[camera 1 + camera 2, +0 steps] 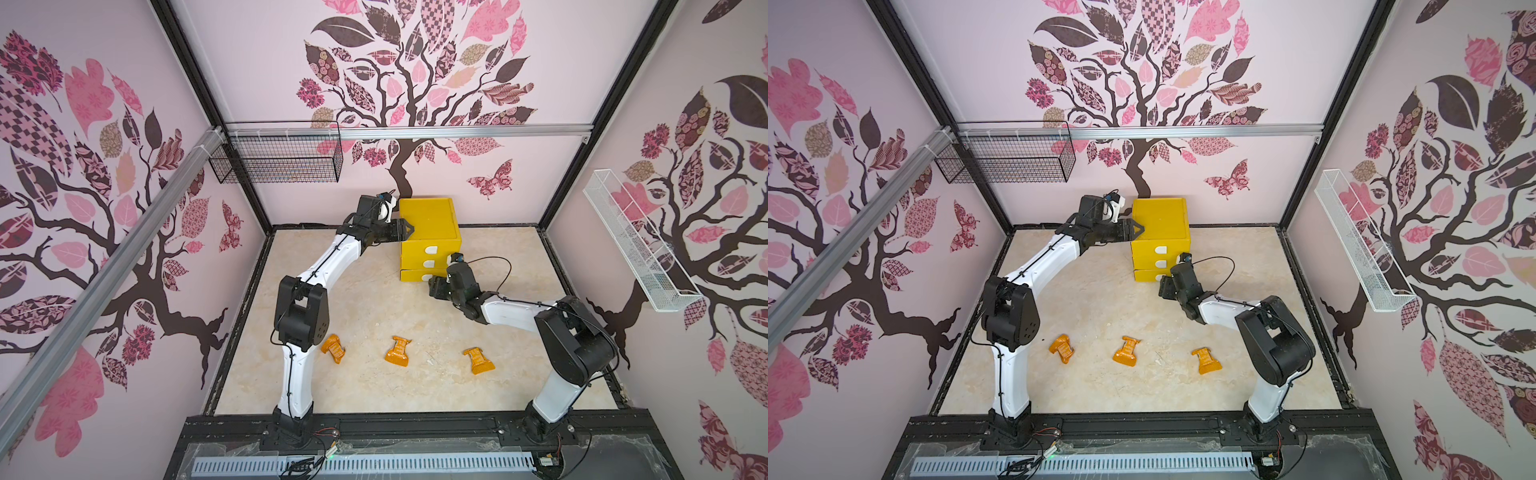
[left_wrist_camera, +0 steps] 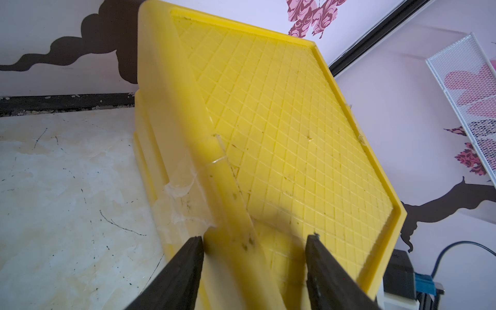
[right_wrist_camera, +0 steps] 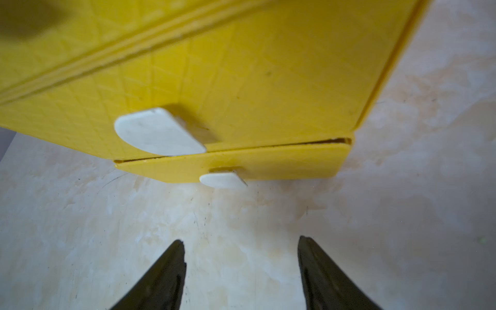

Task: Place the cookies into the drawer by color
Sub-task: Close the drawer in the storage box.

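Note:
Three orange cookies lie on the marble floor near the front: one at the left [image 1: 333,348], one in the middle [image 1: 398,351] and one at the right [image 1: 478,360]. The yellow drawer [image 1: 430,216] stands at the back centre. My left gripper [image 1: 405,230] is clamped across its top front-left edge [image 2: 225,188], one finger on the side wall and the other on the gridded top. My right gripper [image 3: 241,241] hovers low in front of the bottom drawer's white pull tab [image 3: 222,179], open and holding nothing. The bottom drawer front sticks out slightly.
A black wire basket [image 1: 278,160] hangs on the back wall at the left. A white mesh basket [image 1: 636,241] hangs on the right wall. Black frame rails border the floor, and the arm bases stand along its front edge.

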Controlling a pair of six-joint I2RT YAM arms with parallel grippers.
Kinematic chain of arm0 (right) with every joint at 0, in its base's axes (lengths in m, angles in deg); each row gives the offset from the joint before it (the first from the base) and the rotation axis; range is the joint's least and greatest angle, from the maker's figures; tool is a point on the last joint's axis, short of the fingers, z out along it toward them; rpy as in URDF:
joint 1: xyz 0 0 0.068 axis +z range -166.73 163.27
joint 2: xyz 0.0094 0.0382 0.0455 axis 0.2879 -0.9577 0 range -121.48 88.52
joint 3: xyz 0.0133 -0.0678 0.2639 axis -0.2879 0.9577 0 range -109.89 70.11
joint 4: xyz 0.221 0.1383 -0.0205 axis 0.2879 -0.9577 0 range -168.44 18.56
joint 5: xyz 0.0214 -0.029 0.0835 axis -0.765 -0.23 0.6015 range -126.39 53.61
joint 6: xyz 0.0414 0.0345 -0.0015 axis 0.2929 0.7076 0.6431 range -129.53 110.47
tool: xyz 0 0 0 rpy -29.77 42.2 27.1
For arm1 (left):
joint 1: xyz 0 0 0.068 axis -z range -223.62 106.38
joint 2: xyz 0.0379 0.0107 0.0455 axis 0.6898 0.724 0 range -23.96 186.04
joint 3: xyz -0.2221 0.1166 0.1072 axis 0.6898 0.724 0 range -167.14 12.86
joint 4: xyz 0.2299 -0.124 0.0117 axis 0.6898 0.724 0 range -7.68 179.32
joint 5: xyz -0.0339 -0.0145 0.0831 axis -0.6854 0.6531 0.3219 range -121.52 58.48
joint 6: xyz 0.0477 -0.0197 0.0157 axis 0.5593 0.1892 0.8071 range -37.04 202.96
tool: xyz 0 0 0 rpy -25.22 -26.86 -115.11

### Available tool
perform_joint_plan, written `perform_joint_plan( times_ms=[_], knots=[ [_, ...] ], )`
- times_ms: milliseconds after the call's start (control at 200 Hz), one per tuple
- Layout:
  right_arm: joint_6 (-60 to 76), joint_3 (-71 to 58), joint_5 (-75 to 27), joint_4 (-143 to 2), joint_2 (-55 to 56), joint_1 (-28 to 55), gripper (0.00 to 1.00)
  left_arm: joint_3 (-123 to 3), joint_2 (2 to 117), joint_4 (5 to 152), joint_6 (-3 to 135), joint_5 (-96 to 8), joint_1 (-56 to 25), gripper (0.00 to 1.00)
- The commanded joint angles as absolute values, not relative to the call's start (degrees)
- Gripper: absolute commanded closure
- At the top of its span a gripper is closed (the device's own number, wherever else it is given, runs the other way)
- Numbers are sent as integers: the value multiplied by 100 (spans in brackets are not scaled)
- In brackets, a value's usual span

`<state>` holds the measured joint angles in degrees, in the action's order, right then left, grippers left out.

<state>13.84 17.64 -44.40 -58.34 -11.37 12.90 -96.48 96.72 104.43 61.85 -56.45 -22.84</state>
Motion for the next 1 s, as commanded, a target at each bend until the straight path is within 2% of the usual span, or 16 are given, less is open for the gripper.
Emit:
perform_joint_plan(
  times_ms=[0, 235, 415, 575, 740, 990],
  knots=[
    [1666, 1845, -4653, -4999, -1469, 1272, 29, -9366, 9748, 11144, 6274, -5515, -2265, 36],
    [3385, 2586, -4020, -3103, -1758, 1214, 27, -9354, 9700, 11142, 6284, -5524, -2262, 36],
    [5264, 2876, -3592, -1228, -2745, 1161, 27, -9323, 9614, 11185, 6348, -5492, -2261, 35],
    [6432, 2724, -3513, -309, -3628, 1169, 27, -9243, 9504, 11151, 6362, -5481, -2261, 34],
    [6960, 2586, -3633, 70, -4091, 1170, 27, -9222, 9478, 11148, 6377, -5472, -2262, 34],
    [7242, 2501, -3763, -603, -3999, 1168, 27, -9265, 9526, 11150, 6350, -5481, -2261, 34]
  ],
)
